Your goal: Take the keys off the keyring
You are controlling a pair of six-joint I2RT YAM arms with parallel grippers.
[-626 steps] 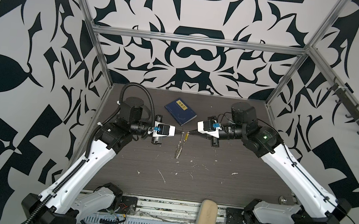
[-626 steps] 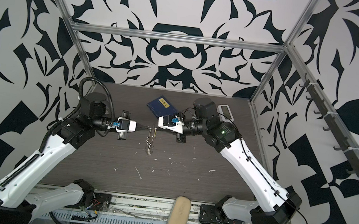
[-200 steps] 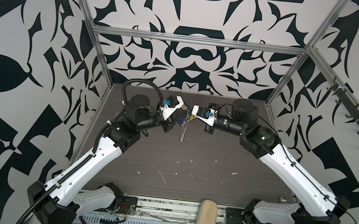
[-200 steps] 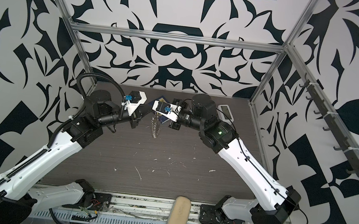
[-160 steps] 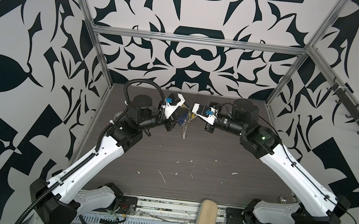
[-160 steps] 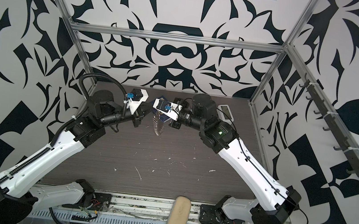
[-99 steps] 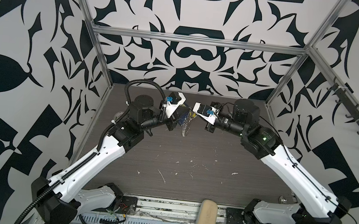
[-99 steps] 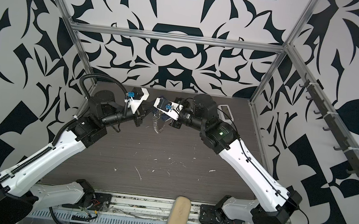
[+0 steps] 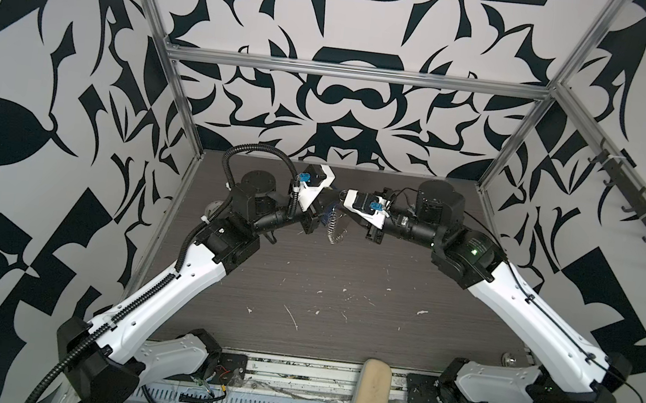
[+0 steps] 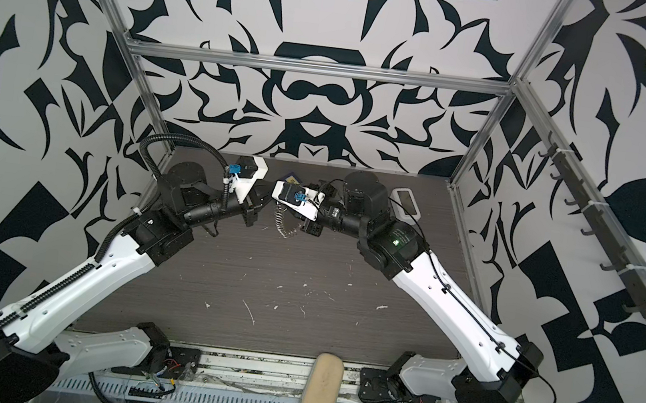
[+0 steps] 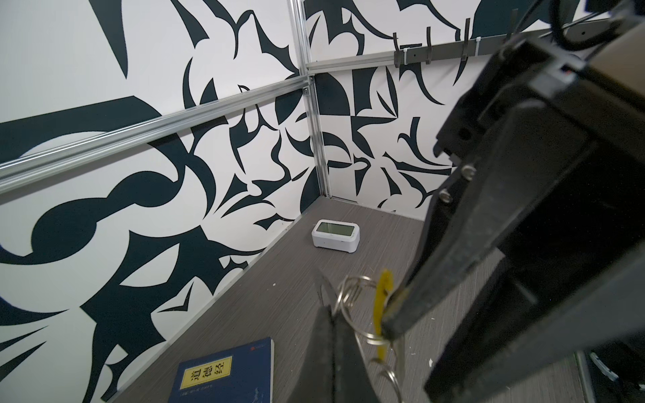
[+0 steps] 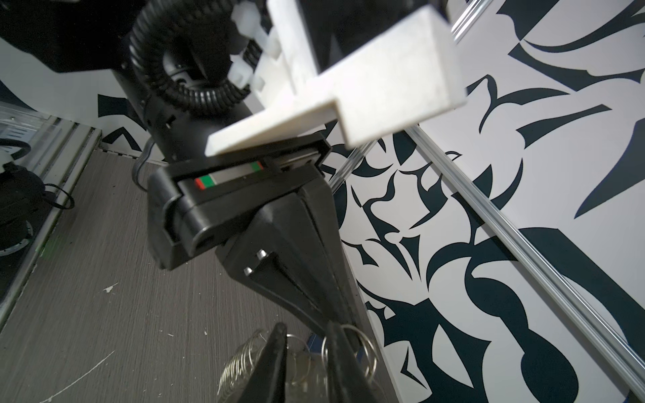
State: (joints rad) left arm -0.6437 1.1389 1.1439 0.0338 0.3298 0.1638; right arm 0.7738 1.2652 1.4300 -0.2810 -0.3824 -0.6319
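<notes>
Where your two arms meet above the back of the dark wood-grain bench [image 9: 344, 289], the keyring [image 9: 335, 229], a thin wire loop strung with many small silver split rings, hangs in the air between them. Its rings dangle like a short chain.

Your left tool [image 11: 330, 335] is pressed together on the wire of that loop, as its own wrist view shows. Your right tool [image 12: 305, 331] stands a little apart, with several of the silver rings in the gap between its fingers.

The key, a small yellow oblong plastic tag [image 11: 382, 300], sits on the ring just beside the left tool's tip. One right finger [image 11: 453, 244] lies against it.

Down on the bench, a dark blue book with a yellow title label [image 11: 227, 373] lies flat near the back wall. A small white device with a grey screen [image 11: 335, 236] sits in the rear corner on the right.
</notes>
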